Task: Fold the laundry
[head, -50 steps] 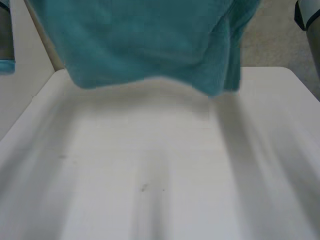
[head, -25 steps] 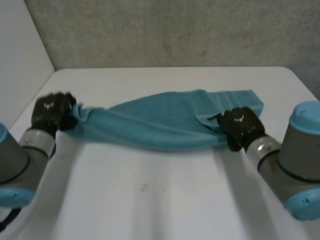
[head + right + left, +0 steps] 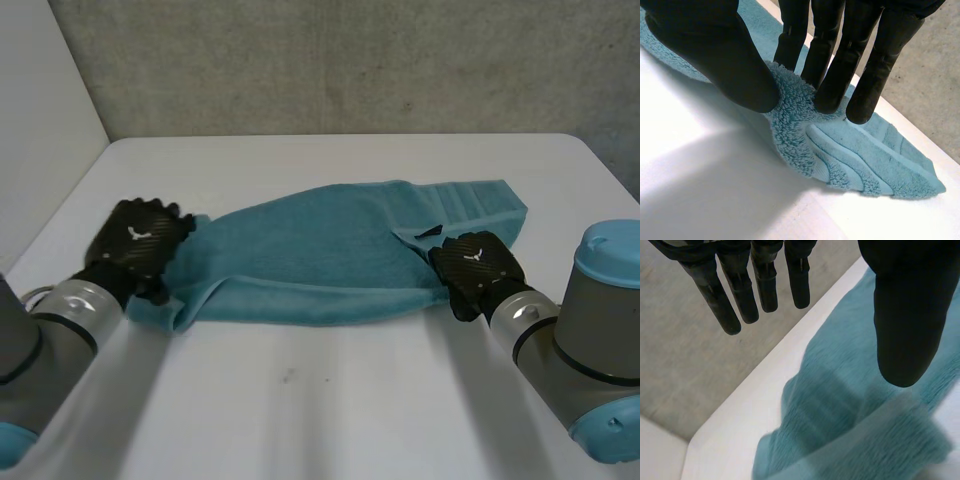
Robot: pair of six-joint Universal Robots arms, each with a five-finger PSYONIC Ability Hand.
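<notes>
Between the two hands, a teal towel (image 3: 320,250) lies slack across the white table (image 3: 330,400).
From the head view the left hand (image 3: 135,245) seems to rest on the towel end nearest it. Its own wrist view shows more: fingers (image 3: 740,295) straight, thumb held apart, nothing between them, the towel lying below the palm. The right hand (image 3: 477,268) is at the opposite end, where its wrist view shows thumb and fingers (image 3: 832,75) pinching a bunched fold of pile. Half a second ago the left hand clutched its end and the towel was stretched; a second ago it hung high before the camera.
</notes>
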